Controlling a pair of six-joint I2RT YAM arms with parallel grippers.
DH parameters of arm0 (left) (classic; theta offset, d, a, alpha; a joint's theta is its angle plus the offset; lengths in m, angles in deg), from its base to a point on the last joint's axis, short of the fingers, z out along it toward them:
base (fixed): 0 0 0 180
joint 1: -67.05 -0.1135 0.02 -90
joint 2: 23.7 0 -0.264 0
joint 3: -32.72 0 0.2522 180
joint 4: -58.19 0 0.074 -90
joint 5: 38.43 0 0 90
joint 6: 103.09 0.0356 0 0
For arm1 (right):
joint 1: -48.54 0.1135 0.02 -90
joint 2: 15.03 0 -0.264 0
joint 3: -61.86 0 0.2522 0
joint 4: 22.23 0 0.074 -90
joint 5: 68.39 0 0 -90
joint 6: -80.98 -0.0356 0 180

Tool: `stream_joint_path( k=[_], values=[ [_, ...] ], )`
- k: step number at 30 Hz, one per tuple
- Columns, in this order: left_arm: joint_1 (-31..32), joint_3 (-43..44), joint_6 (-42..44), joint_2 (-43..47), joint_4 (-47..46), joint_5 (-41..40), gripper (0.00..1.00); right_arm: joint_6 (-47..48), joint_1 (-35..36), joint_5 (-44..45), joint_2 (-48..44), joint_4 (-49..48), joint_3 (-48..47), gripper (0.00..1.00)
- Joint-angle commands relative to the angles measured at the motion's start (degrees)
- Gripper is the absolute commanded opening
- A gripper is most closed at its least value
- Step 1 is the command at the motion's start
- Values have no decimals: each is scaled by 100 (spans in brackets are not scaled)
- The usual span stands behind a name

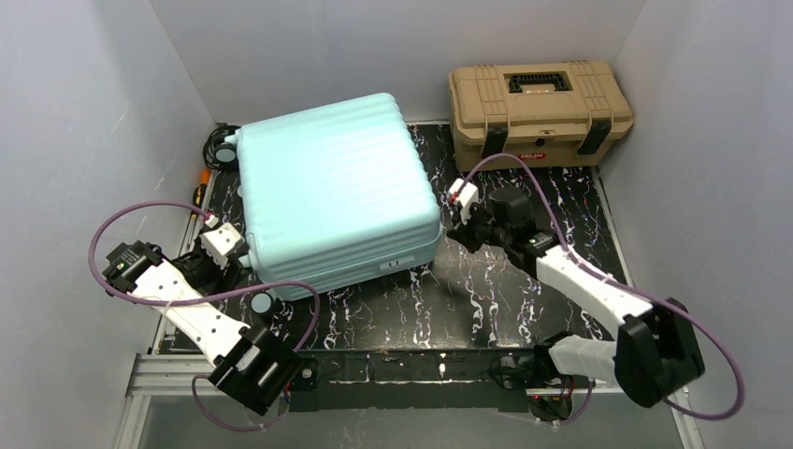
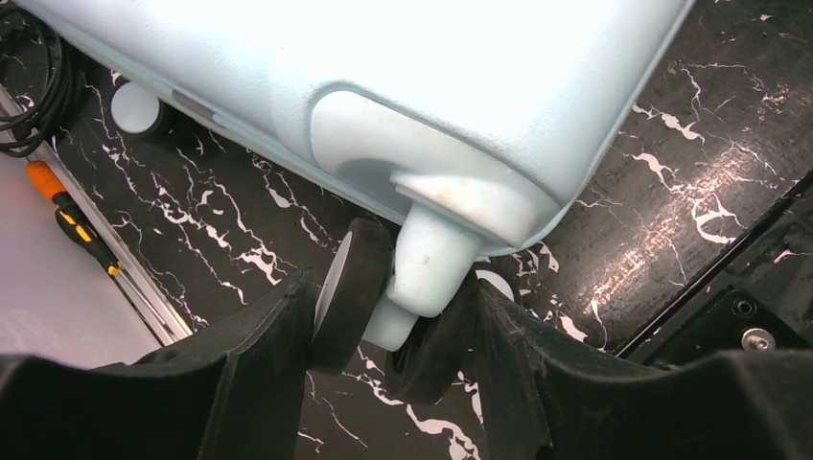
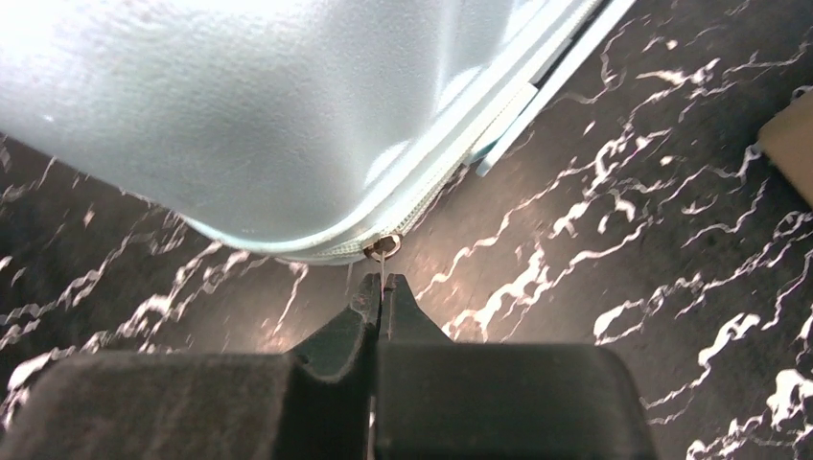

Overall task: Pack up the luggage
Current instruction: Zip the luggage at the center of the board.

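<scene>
Left end effector point(image 2: 395, 321): about half spread, black fingers point(image 2: 259, 355) clasping either side of the black twin caster wheel point(image 2: 350, 287) at the near left corner of the pale mint-blue ribbed hard-shell suitcase point(image 1: 337, 187).
Right end effector point(image 3: 382, 287): pinched tight on the thin metal zipper pull point(image 3: 384, 257) at the suitcase's near right corner.
Suitcase: lying flat, lid down, on the left half of the bench point(image 1: 505, 290), between both arms.
Bench: black marble-patterned top, white veins.
Tan plastic toolbox with black latches point(image 1: 540, 103): closed, far right, apart from the suitcase.
Orange-and-black screwdriver point(image 2: 67, 211): along the bench's left edge.
</scene>
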State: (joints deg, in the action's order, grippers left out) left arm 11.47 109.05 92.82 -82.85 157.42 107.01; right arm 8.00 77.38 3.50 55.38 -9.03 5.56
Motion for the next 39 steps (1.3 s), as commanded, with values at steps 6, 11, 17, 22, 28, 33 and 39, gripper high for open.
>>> stream_joint_path(
  k=[6,11,17,22,28,33,39],
  values=[
    [-342,168,-1407,-297,-1166,-284,0,554,-397,1552,-942,-114,179,1],
    [-358,93,-949,-417,-972,-318,0,999,-397,2434,-90,-1030,-489,1],
    [-357,-232,-473,-293,-844,-266,0,1082,-401,2203,1238,-1437,-1393,1],
    [-358,-324,-342,-273,-858,-336,0,1061,-397,1856,1768,-1793,-1629,1],
    [-379,-25,-1578,-297,-1559,-322,35,956,-398,1398,1554,-2006,-1455,1],
    [-450,952,-4464,-556,-2439,-220,98,839,-397,1290,996,-1951,-1117,1],
    [-163,2337,-7651,-766,-3539,370,98,764,-397,1197,772,-1875,-1031,1]
  ],
)
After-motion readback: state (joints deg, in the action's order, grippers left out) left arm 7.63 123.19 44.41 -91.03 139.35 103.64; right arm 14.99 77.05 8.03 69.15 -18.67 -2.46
